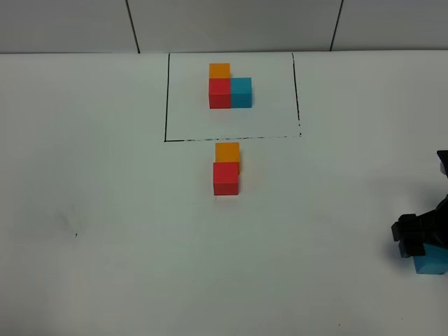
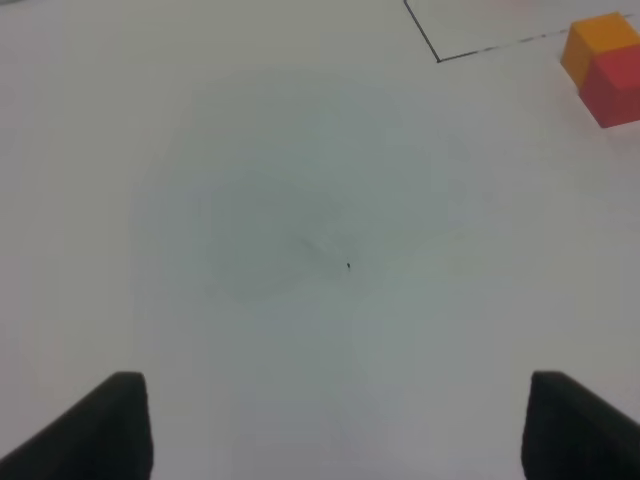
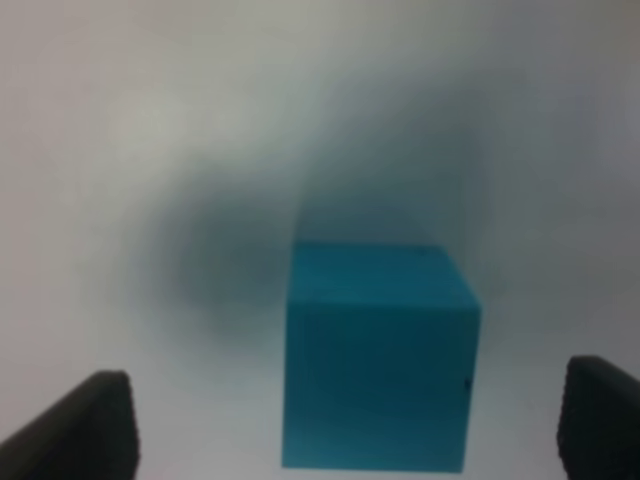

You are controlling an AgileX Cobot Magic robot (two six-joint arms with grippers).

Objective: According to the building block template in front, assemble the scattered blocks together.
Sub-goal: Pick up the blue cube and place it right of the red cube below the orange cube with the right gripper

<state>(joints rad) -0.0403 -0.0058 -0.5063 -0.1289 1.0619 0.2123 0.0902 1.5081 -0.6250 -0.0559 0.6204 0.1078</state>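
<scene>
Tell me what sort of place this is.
Probably a robot lab bench: a plain white table, a cube template inside a drawn black frame, and the right pincer open around a blue cube.

No text, label, brand or number can be read in any of the views. The only drawn mark is a thin black rectangle (image 1: pixel 166 98) on the bench (image 1: pixel 105 224), at twelve o'clock in the high view. It frames the template (image 1: pixel 221 92), whose faces are plain.
</scene>
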